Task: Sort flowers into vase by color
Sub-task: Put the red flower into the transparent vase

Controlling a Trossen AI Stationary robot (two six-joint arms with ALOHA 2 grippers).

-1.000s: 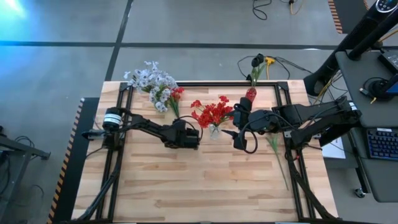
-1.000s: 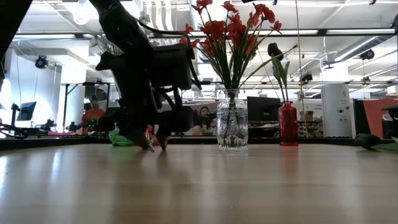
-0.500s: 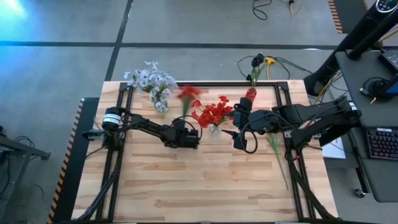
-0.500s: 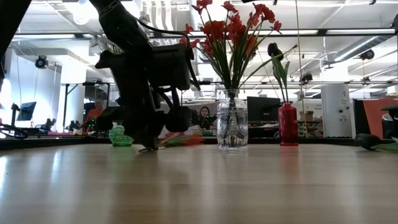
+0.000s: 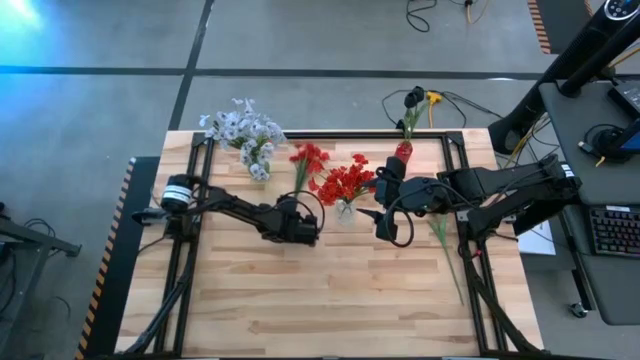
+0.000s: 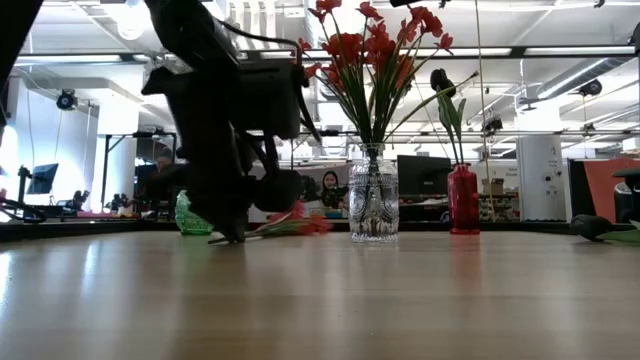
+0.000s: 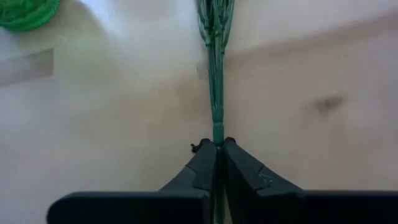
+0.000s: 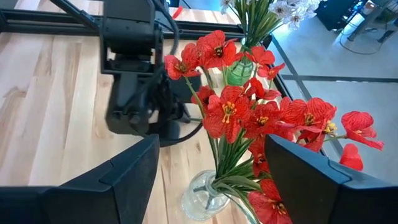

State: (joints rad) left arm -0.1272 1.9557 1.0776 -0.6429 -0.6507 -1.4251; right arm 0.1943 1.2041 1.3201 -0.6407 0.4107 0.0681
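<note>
Since the earlier frame, the left gripper (image 5: pixel 303 213) had clamped onto the stem of a red flower spray (image 5: pixel 308 157), which now lay at centre frame, just left of the glass vase (image 5: pixel 344 211) of red flowers. Right gripper (image 5: pixel 381 208) waited right of it, jaws wide.

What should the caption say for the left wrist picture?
The left hand pinches the green stem of a red flower lying on the wooden table.

Grey concrete floor (image 5: pixel 300 40) around the table — beyond, seemingly an open office under ceiling lights (image 6: pixel 560 50).
</note>
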